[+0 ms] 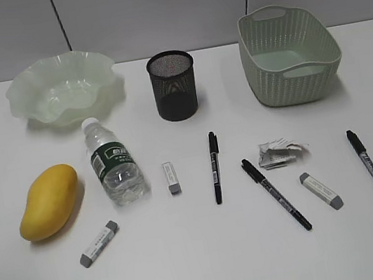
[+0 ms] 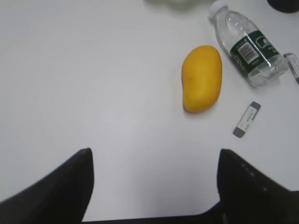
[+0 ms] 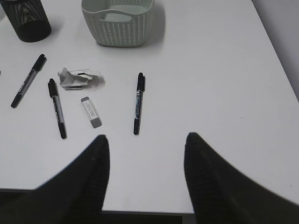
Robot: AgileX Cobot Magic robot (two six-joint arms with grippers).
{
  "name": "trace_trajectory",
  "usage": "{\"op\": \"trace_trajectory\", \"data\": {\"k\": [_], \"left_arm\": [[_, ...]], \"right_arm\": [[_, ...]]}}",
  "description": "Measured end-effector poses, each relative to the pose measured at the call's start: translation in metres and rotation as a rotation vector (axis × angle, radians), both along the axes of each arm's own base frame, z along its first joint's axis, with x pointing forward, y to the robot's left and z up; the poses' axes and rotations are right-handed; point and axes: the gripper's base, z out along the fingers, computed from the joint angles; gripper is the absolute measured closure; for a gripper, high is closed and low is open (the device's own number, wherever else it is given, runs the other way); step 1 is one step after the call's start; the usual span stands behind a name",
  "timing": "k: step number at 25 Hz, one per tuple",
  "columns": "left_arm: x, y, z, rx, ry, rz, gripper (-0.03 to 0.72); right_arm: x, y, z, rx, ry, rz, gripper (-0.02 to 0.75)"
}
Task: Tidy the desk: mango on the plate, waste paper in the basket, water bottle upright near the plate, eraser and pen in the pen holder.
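The yellow mango (image 1: 49,201) lies at the desk's (image 1: 192,267) front left, with the water bottle (image 1: 113,163) on its side to the right of it. Behind them sits the wavy-rimmed plate (image 1: 61,89). At the back stand the black mesh pen holder (image 1: 173,85) and the basket (image 1: 290,56). Waste paper (image 1: 282,152) lies among three pens (image 1: 215,167) and three erasers (image 1: 171,177). My left gripper (image 2: 155,151) is open above bare desk, well short of the mango (image 2: 202,78). My right gripper (image 3: 146,136) is open and empty, high above the desk, well away from the pens.
Neither gripper shows in the exterior view. The desk's right edge (image 3: 280,60) runs close to the right gripper's side. A grey partition wall (image 1: 166,8) stands behind the desk. An eraser (image 2: 246,119) lies beside the mango.
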Motion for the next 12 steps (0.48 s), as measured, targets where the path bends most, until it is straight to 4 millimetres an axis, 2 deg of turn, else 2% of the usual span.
{"op": "trace_trajectory", "data": {"k": [4, 9, 12], "left_arm": [[0.063, -0.011, -0.007, -0.045, 0.235, -0.009, 0.058], [0.122, -0.019, -0.024, -0.036, 0.407, -0.017, 0.056], [0.154, -0.035, -0.038, -0.004, 0.466, -0.067, 0.055]], "right_arm": [[0.0, 0.0, 0.0, 0.0, 0.0, 0.0, 0.321], [0.0, 0.0, 0.0, 0.0, 0.0, 0.0, 0.321], [0.0, 0.0, 0.0, 0.0, 0.0, 0.0, 0.322]]}}
